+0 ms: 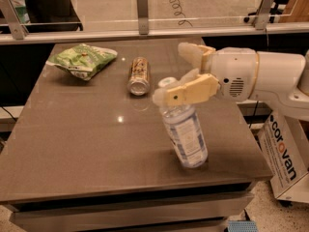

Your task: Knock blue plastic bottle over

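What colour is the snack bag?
The snack bag is green, camera view; gripper at blue plastic bottle's neck.

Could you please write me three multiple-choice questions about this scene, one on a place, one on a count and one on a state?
1. Where is the pincer?
A. At the top of the blue plastic bottle, over the right part of the table
B. By the table's left edge
C. Below the tabletop

2. How many objects are on the table?
A. Two
B. Three
C. Five

3. What state is the bottle in?
A. Upright
B. Tilted, with its cap leaning left
C. Flat on its side

Answers:
1 A: the open pincer's near finger lies against the bottle's neck.
2 B: the bottle, the tan can and the green bag are all that rests there.
3 B: the bottle's base is down on the table while its top leans left.
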Motion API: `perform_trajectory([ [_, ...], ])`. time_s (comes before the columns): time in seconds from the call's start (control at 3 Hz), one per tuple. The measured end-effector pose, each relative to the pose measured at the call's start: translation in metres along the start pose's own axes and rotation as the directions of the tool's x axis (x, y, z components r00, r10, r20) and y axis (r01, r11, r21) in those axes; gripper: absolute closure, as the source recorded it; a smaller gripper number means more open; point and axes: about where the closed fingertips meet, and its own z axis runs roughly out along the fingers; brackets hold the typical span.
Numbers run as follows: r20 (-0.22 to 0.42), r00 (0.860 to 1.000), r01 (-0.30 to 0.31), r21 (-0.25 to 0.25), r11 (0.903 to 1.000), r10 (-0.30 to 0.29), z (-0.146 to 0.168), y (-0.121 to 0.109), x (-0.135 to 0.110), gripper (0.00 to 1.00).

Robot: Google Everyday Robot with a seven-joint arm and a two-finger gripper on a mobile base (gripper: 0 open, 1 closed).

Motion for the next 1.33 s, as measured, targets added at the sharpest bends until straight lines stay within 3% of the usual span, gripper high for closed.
perform_trajectory([
  [0.67, 0.034, 0.999, -0.025, -0.012, 0.9996, 0.025, 0.021, 0.002, 0.002, 0.0],
  [1.33, -0.011, 1.0, 0.008, 0.046, 0.9989, -0.007, -0.035, 0.0, 0.017, 0.0],
])
